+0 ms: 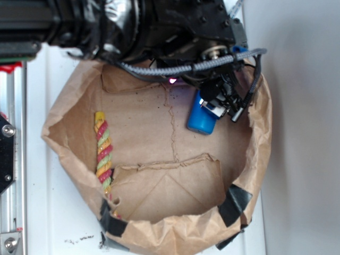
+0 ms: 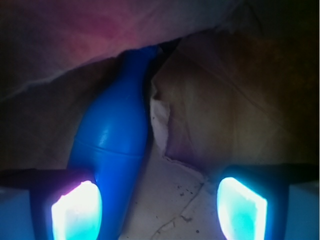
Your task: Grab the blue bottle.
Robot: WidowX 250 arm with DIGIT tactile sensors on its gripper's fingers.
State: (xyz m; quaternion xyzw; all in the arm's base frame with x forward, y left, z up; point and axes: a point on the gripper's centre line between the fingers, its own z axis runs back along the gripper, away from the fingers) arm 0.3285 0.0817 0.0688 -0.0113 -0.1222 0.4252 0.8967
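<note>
My claw (image 2: 159, 205) spread open, pads glowing at 7 and 5 o'clock in wrist view. Blue bottle (image 2: 116, 135) lies beside left pad, neck toward 12, not clamped. Exterior: bottle (image 1: 202, 120) at 2 o'clock inside paper bag (image 1: 159, 223); striped stick (image 1: 103, 151) at 9.

The arm (image 1: 133, 24) is black, with glossy, wrinkled black wrap over its thick section and small round screws on the housing. A grey braided cable (image 1: 175, 68) loops beneath it, next to thin black wires. A small pink light (image 1: 172, 81) glows on the underside. The end effector (image 1: 220, 103) is black with pale pads (image 2: 76, 212), which show bright cyan in the wrist view.
</note>
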